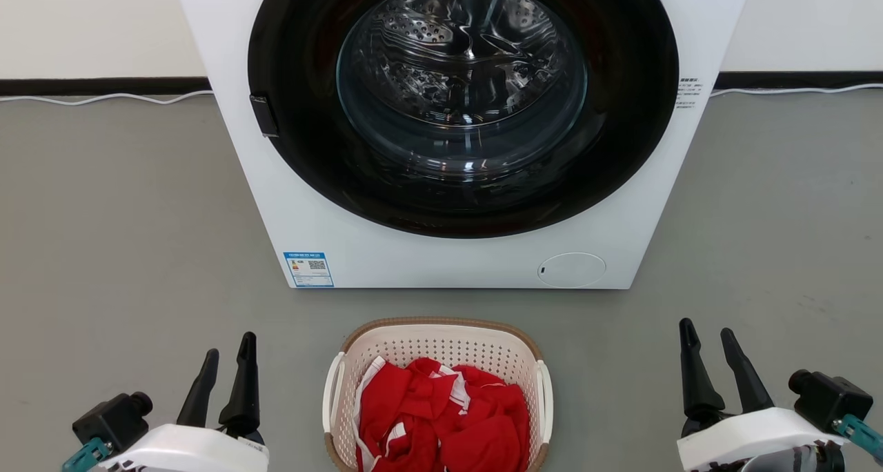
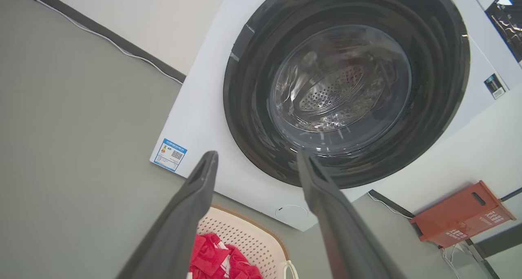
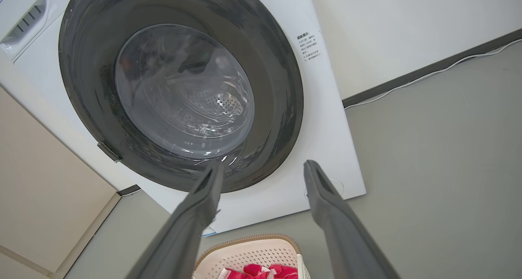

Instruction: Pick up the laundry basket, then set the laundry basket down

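Looking down through the head camera, I see the cream-white perforated plastic laundry basket with a brown woven-look rim [image 1: 448, 346] standing on the grey floor [image 1: 124, 217] at the bottom centre of the frame, near the white front-loading washing machine [image 1: 296, 203]. The machine's round, dark-rimmed glass door [image 1: 461, 79] takes the upper middle. Crumpled red clothing with white trim [image 1: 441, 417] lies heaped inside the basket, and its two white side handles [image 1: 332, 389] stand free. My left gripper [image 1: 230, 348] sits at the lower left and my right gripper [image 1: 706, 330] at the lower right. Each is well apart from the basket, with its dark fingers pointing up the frame, spread apart and holding nothing. A blue label [image 1: 308, 270] marks the machine's lower left corner. A thin white cable [image 1: 103, 98] runs along the dark skirting at the upper left. In the left wrist view, an orange-red box [image 2: 461, 213] rests against the wall at the lower right.
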Tool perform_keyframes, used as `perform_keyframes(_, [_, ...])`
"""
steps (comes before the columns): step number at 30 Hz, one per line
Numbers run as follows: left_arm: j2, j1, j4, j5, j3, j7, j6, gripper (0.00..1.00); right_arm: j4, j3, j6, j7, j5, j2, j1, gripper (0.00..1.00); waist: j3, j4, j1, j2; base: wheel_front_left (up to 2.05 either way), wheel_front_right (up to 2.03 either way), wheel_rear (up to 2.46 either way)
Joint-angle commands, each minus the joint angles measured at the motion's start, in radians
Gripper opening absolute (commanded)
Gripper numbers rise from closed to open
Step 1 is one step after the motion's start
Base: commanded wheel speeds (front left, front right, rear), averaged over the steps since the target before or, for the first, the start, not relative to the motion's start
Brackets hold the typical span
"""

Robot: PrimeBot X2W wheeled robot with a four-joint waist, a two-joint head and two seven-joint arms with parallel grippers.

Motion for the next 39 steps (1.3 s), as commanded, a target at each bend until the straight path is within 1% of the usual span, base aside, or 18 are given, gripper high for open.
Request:
perform_keyframes(1, [0.015,-0.058,-0.032,0.041,0.021,-0.015,-0.005,1.0,-0.022,0.015,0.005,-0.019,-0.037,-0.011,-0.032,1.0,0.0,0.001,0.0,-0.0001,0.0,0.0,0.0])
perform_keyframes(20, [0.033,-0.062,-0.063,0.266,0.027,-0.074,-0.007,1.0,-0.023,0.023,0.007,-0.078,-0.268,-0.013,-0.024,1.0,0.009,-0.001,0.0,-0.0001,0.0,0.0,0.0])
perform_keyframes(36, [0.046,-0.062,-0.068,0.424,0.021,-0.118,-0.007,1.0,0.0,0.021,0.007,-0.121,-0.447,-0.014,-0.019,1.0,0.009,-0.007,0.0,-0.0001,0.0,0.0,0.0])
perform_keyframes(39, [0.047,-0.06,-0.066,0.422,0.02,-0.118,-0.007,1.0,0.001,0.021,0.008,-0.122,-0.447,-0.014,-0.021,1.0,0.009,-0.009,0.0,-0.0001,0.0,0.0,0.0])
